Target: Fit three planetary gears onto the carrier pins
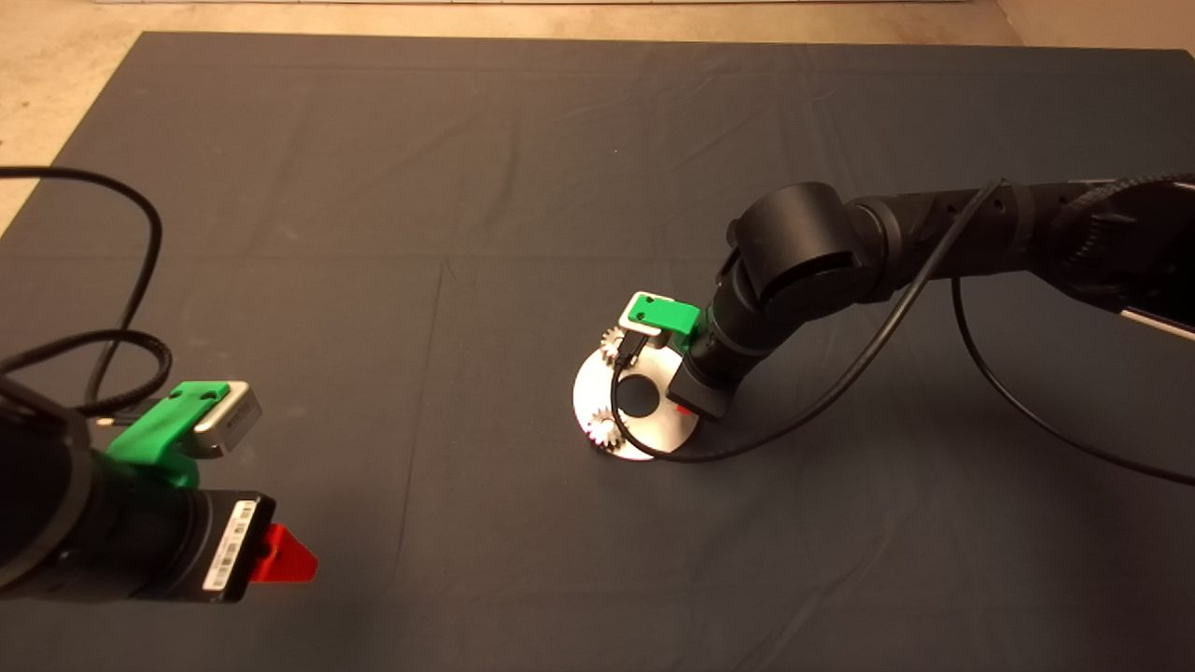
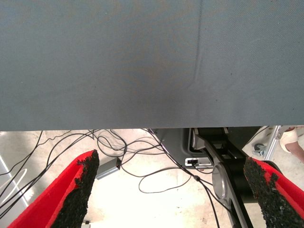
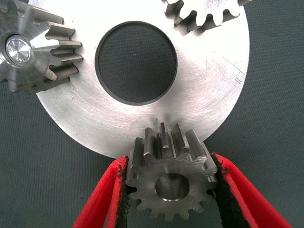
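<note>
The shiny round carrier disc point(image 1: 653, 434) lies mid-mat; it also shows in the right wrist view point(image 3: 213, 90). Two planetary gears sit on it, one at the far rim point(image 1: 613, 347) and one at the near-left rim point(image 1: 607, 431). In the right wrist view one gear point(image 3: 35, 57) shows a carrier pin point(image 3: 18, 50) in its bore, and the other gear point(image 3: 204, 14) is cut off by the picture's edge. My right gripper point(image 1: 684, 407) point(image 3: 171, 160) is shut on the third gear point(image 3: 171, 183), held flat over the disc's rim. A pin beneath it is hidden. My left gripper point(image 1: 285, 555) point(image 2: 175, 190) is parked open at the lower left.
A black cable loops from the right arm point(image 1: 840, 252) to its wrist camera. Another cable point(image 1: 131, 280) curls at the left. The left wrist view shows the mat's edge point(image 2: 142, 129) and floor cables and a stand beyond it.
</note>
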Controlling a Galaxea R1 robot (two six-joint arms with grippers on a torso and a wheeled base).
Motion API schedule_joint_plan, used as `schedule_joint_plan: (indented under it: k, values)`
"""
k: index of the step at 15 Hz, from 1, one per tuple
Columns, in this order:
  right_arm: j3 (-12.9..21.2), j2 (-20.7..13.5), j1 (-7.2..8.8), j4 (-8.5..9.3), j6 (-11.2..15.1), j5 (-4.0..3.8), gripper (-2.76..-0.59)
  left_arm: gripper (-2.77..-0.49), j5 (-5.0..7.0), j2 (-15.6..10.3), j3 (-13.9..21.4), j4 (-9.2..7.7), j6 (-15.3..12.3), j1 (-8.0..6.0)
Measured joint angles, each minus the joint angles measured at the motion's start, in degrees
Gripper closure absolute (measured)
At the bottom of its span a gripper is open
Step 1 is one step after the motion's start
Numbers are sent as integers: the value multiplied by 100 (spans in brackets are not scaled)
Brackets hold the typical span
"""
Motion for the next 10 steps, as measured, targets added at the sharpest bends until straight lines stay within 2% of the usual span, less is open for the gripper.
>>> schedule_joint_plan:
  k: [4,10]
  values:
    - [17,17,-8,-183,1,9,-108,-218,-1,0,0,0,0,0]
    - [17,77,-11,-254,20,18,-108,-218,-1,0,0,-1,0,0]
